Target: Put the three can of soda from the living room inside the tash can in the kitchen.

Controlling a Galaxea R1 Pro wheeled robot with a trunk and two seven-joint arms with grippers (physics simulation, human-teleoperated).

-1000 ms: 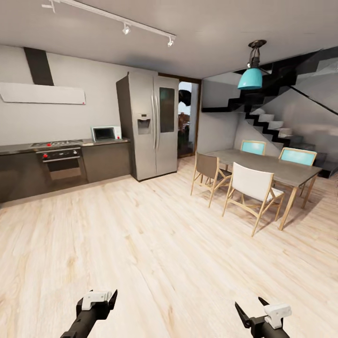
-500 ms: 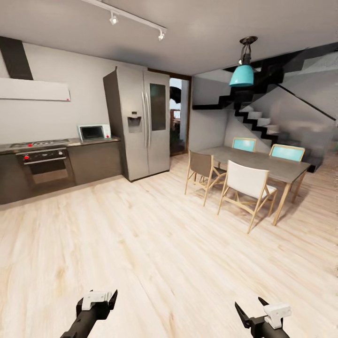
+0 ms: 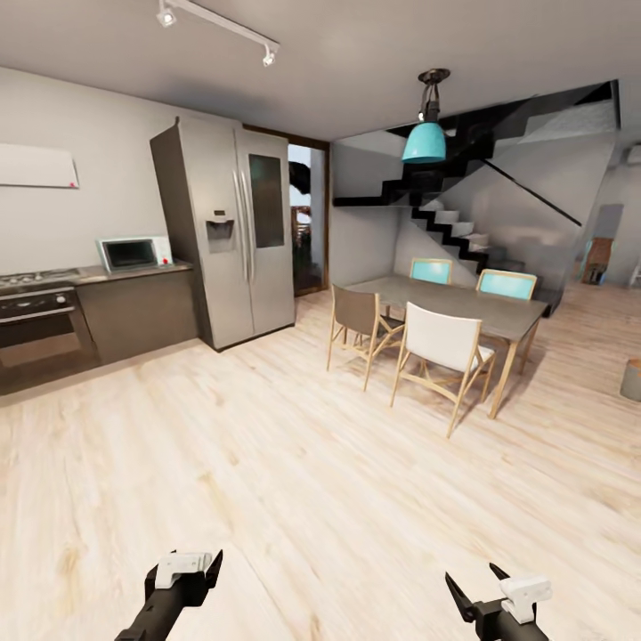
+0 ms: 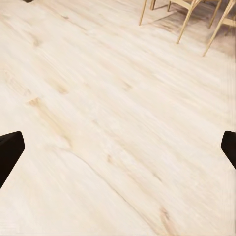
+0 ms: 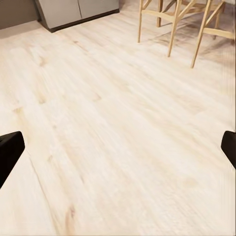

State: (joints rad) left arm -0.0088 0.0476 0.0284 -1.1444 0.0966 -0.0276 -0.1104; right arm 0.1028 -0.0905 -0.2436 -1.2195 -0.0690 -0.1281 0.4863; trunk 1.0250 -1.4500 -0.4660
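Both grippers, left gripper [image 3: 198,570] and right gripper [image 3: 485,592], hang low with jaws spread and empty, floor [image 3: 294,463] beyond them, likely for travel.

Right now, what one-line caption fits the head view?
Both end effectors, left and right, open and empty over wood floor, facing fridge and dining table.

2 black arms, white blocky housing on left gripper [image 3: 212,564] and right gripper [image 3: 456,591], pointed black fingers
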